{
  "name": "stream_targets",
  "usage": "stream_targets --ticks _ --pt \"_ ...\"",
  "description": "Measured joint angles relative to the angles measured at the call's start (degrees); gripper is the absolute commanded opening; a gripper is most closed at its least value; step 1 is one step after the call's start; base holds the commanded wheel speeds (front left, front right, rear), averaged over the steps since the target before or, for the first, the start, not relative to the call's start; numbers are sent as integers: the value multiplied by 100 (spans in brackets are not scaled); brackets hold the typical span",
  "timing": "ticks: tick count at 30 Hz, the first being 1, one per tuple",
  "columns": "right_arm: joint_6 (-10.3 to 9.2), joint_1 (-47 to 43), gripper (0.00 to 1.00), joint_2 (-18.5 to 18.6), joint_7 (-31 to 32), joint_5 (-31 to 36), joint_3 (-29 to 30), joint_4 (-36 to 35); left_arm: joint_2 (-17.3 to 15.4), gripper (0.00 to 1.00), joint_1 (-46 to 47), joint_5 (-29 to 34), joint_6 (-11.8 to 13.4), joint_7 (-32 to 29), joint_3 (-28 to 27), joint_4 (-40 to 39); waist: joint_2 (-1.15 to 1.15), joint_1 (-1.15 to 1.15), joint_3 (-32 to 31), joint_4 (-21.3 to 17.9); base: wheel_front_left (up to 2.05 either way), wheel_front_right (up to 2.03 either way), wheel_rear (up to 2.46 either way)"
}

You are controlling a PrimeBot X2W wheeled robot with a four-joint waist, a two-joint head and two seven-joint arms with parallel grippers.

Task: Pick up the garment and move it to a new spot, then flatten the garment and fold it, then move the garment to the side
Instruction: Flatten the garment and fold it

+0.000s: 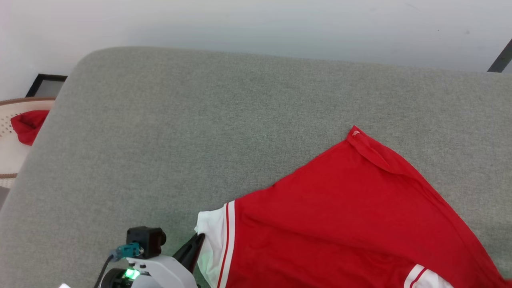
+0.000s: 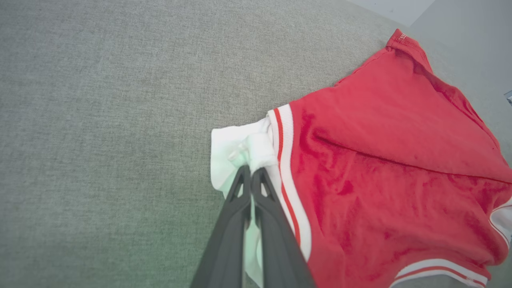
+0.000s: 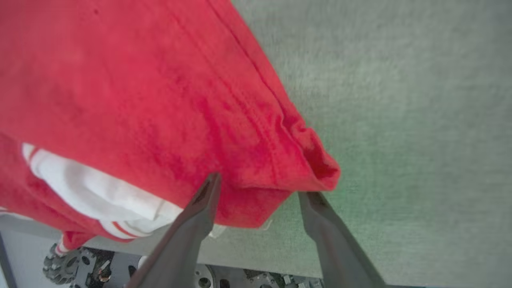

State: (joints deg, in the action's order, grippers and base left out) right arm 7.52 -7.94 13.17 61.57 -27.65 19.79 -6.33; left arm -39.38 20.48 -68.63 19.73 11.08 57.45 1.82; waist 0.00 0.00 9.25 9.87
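Note:
The garment (image 1: 340,208) is a red shirt with white sleeves and striped trim, spread over the lower right of the grey padded surface (image 1: 200,132). My left gripper (image 2: 252,169) is shut on the bunched white sleeve (image 2: 240,148) at the shirt's left edge; in the head view one dark finger (image 1: 191,250) shows beside that sleeve. In the right wrist view my right gripper (image 3: 261,185) stands open, its fingers apart on either side of a folded red corner (image 3: 316,168) of the garment (image 3: 140,100). The cloth lies loose between the tips, near the surface's edge.
A small plain red cloth (image 1: 28,126) lies in a pale basket with holes (image 1: 12,152) off the left side. A dark strip runs along the foot of the wall. The robot's base (image 3: 80,268) shows below the surface's edge. Bare grey padding stretches left and far.

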Motion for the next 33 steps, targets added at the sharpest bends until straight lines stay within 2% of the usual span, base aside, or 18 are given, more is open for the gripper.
stream_targets --ticks 6,9,12,14,18,22,33 --pt "-1 147 100 210 73 49 -111 -806 26 0 -3 0 1 2 15 5 0 0 -21 21 0 0 0" --pt "-1 593 100 512 -113 37 -556 -1188 68 0 -3 2 -2 2 37 18 0 0 -30 70 0 0 0" --pt "-1 834 100 666 -271 -27 -801 -1193 102 0 3 12 -9 -5 67 31 0 0 -35 103 0 0 0" --pt "-1 1089 100 899 -427 -49 -1124 -1122 142 0 18 29 -32 -37 100 49 0 0 -40 152 0 0 0" --pt "-1 1714 100 1314 -823 -22 -1806 -777 237 0 92 78 -102 -75 162 100 0 0 -37 281 0 0 0" --pt "0 2269 100 1548 -1050 -51 -2460 -271 350 0 208 133 -182 -108 220 183 0 0 -9 440 0 0 0" --pt "0 3926 100 1886 -1080 -272 -3702 1372 754 0 563 279 -470 -176 370 494 0 0 205 921 0 0 0"
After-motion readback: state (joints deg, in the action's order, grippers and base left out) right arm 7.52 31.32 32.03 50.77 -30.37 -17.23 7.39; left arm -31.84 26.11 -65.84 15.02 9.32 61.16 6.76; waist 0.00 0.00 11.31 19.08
